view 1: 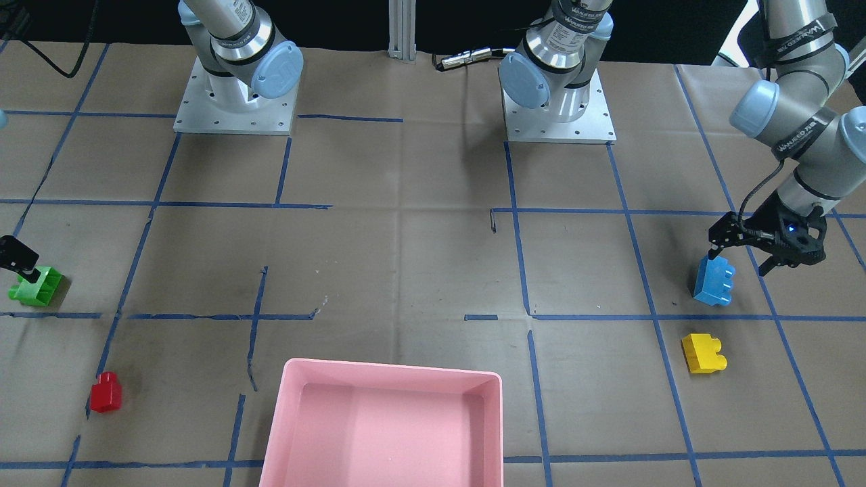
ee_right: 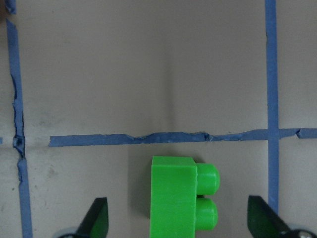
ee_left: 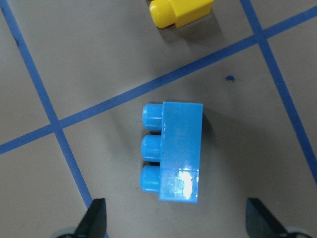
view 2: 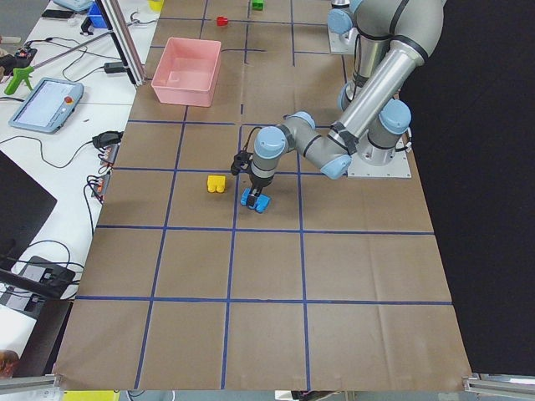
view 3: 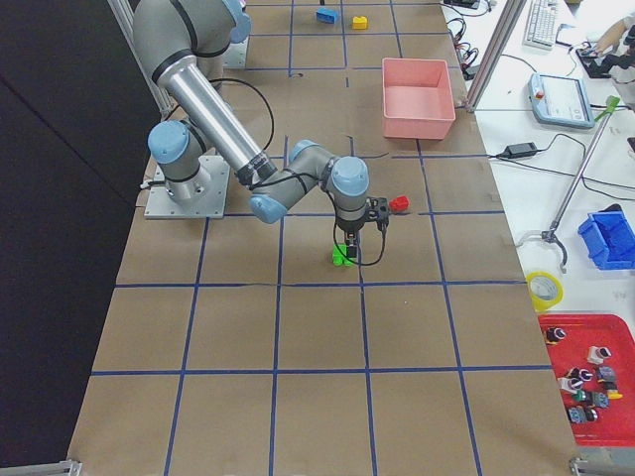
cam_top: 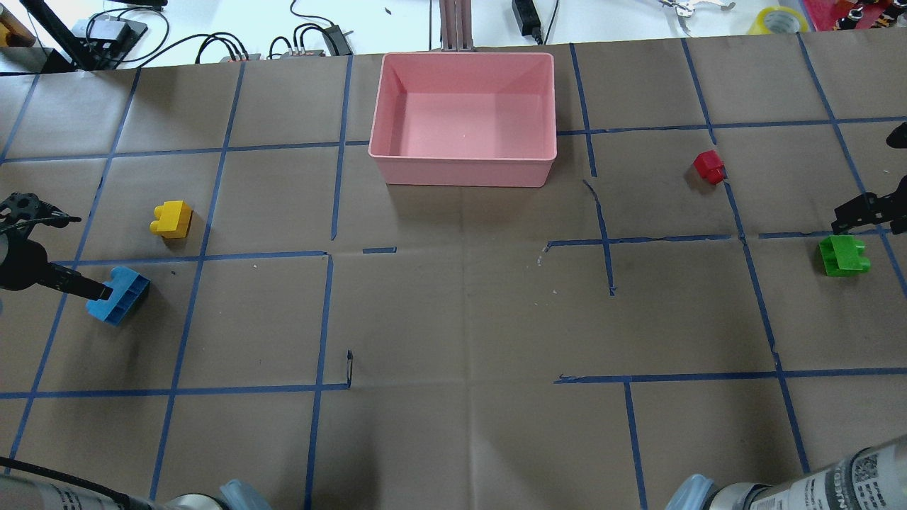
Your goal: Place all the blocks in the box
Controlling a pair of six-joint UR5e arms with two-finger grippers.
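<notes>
The blue block (ee_left: pixel 181 153) lies on its side between the open fingers of my left gripper (ee_left: pixel 177 220), which hovers just above it (view 1: pixel 737 265). The yellow block (view 1: pixel 703 353) lies close beside the blue block (view 1: pixel 714 283). My right gripper (ee_right: pixel 179 220) is open over the green block (ee_right: pixel 173 193), which also lies on its side (view 1: pixel 35 286). The red block (view 1: pixel 106 392) sits alone, apart from the green one. The pink box (cam_top: pixel 464 163) stands empty at the table's far middle edge.
Both arm bases (view 1: pixel 235 101) (view 1: pixel 558 101) are bolted at the robot's side of the table. Blue tape lines grid the brown paper cover. Cables and tools (cam_top: pixel 312 39) lie beyond the far edge behind the box.
</notes>
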